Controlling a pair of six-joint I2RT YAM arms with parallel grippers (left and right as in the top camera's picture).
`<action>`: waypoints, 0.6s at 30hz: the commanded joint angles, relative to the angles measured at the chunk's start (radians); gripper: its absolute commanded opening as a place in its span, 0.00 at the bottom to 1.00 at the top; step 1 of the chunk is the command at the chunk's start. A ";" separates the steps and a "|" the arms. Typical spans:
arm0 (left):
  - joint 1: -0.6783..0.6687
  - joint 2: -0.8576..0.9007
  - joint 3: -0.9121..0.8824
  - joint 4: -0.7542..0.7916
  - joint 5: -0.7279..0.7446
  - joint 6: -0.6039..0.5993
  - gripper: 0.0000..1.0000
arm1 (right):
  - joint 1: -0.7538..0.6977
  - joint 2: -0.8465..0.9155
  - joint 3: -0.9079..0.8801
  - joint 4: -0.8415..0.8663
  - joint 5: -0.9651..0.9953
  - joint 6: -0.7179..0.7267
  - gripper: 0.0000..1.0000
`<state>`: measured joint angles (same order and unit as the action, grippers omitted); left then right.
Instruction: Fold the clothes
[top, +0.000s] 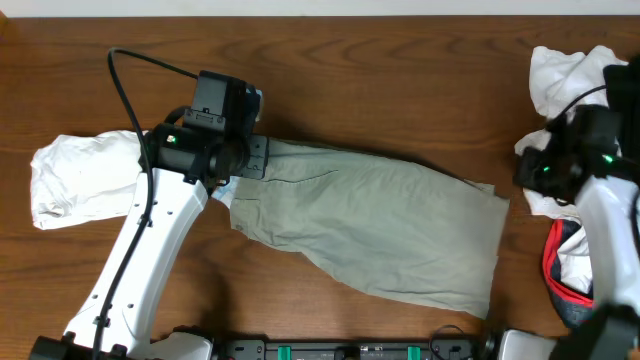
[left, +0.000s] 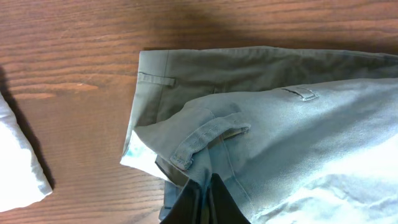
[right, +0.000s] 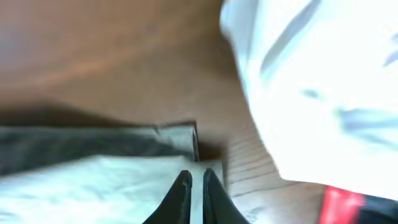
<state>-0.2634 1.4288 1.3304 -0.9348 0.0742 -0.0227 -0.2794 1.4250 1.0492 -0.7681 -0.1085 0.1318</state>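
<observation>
One end effector (left: 200, 184) pinches khaki trousers (left: 298, 134).

The shorts (top: 380, 225) are plain khaki-beige (greyer where the folds fall in shadow), with a sliver of pale blue lining (left: 132, 152) at the waistband. They contrast with the reddish-brown table (top: 400, 60) and its dark streaked wood grain. The crumpled garment (top: 75, 180) at the left and the heap (top: 565, 75) at the far right are white, while the trimmed garment (top: 553, 272) has a bright red edge around white and grey-blue.
</observation>
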 joint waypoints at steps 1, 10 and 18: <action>0.005 -0.011 0.009 0.000 -0.016 -0.002 0.06 | -0.009 -0.064 0.012 -0.023 0.042 0.020 0.08; 0.005 -0.013 0.009 0.000 -0.016 -0.002 0.06 | -0.007 -0.066 -0.002 -0.109 0.038 0.020 0.25; 0.005 -0.013 0.009 -0.002 -0.016 -0.001 0.06 | -0.012 0.058 -0.147 -0.014 0.040 0.063 0.41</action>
<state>-0.2634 1.4288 1.3304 -0.9348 0.0742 -0.0227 -0.2840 1.4303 0.9623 -0.8143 -0.0738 0.1661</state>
